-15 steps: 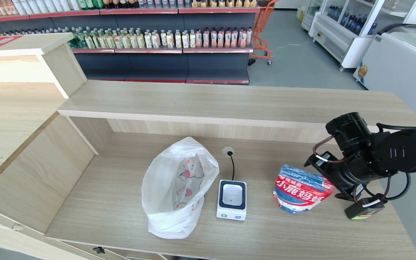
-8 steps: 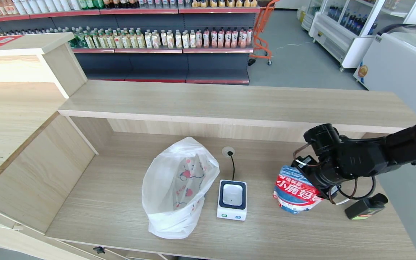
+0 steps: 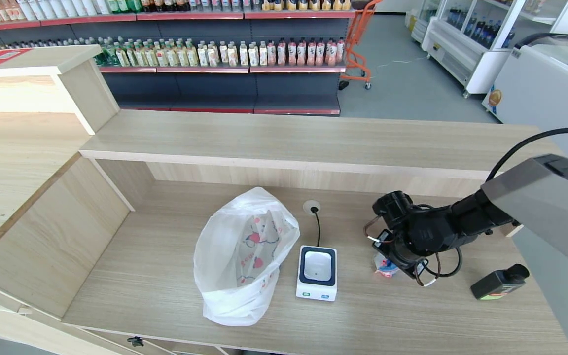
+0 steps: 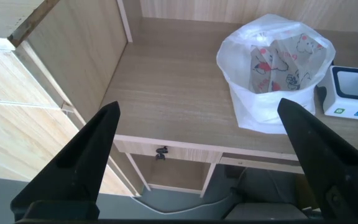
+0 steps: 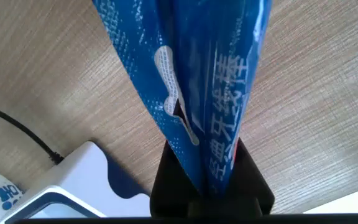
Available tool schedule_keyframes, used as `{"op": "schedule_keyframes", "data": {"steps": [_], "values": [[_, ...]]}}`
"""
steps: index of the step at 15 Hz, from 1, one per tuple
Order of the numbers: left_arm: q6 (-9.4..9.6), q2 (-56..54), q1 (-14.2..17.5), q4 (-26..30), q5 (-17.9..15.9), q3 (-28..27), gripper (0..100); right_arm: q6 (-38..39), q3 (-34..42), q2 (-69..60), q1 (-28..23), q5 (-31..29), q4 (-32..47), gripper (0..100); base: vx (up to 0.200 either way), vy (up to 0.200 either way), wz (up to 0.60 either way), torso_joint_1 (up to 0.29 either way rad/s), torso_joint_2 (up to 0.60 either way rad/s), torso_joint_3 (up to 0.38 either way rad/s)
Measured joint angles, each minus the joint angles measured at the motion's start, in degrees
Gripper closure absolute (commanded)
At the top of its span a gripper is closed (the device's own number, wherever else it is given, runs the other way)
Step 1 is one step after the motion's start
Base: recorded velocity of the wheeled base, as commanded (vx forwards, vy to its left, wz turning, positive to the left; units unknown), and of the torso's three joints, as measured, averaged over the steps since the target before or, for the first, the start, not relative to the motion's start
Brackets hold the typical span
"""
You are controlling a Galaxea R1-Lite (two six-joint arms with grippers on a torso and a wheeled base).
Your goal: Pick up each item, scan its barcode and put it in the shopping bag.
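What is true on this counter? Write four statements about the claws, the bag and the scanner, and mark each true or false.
1. The right claw is shut on the blue pouch. True.
2. The shopping bag is empty. False: a patterned packet sits inside it.
3. The scanner stands between the bag and the pouch. True.
4. The left claw holds the dark bottle. False: it is open and empty; the bottle lies on the counter.

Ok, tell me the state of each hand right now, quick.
Left hand: open, holding nothing.
Right hand: closed on the blue pouch.
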Motion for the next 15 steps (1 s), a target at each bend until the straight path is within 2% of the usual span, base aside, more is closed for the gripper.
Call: {"op": "schedule_keyframes", "data": {"steps": [4, 6, 7, 9, 12, 13, 15], "values": [[0.00, 0.0, 0.0, 0.0, 0.0, 0.0, 0, -4.9, 1.3, -1.2, -0.7, -1.2, 0.1, 100, 0.000, 0.000, 0.00, 0.000, 0.00, 0.000], [0.00, 0.0, 0.0, 0.0, 0.0, 0.0, 0, -8.9, 4.3, -5.0, -1.4, 1.1, -0.3, 100, 0.000, 0.000, 0.00, 0.000, 0.00, 0.000], [0.00, 0.0, 0.0, 0.0, 0.0, 0.0, 0, -13.1, 6.6, -8.5, -1.9, 4.0, -0.7, 100, 0.000, 0.000, 0.00, 0.000, 0.00, 0.000], [-0.02, 0.0, 0.0, 0.0, 0.0, 0.0, 0, -25.5, 11.8, -17.3, -4.4, 12.7, -0.9, 100, 0.000, 0.000, 0.00, 0.000, 0.00, 0.000], [0.00, 0.0, 0.0, 0.0, 0.0, 0.0, 0, -49.7, 18.8, -30.9, -12.1, 31.6, 4.4, 100, 0.000, 0.000, 0.00, 0.000, 0.00, 0.000], [0.00, 0.0, 0.0, 0.0, 0.0, 0.0, 0, -54.4, 20.0, -35.1, -14.8, 38.9, 7.4, 100, 0.000, 0.000, 0.00, 0.000, 0.00, 0.000], [0.00, 0.0, 0.0, 0.0, 0.0, 0.0, 0, -57.0, 20.9, -41.2, -17.6, 50.8, 9.8, 100, 0.000, 0.000, 0.00, 0.000, 0.00, 0.000]]}}
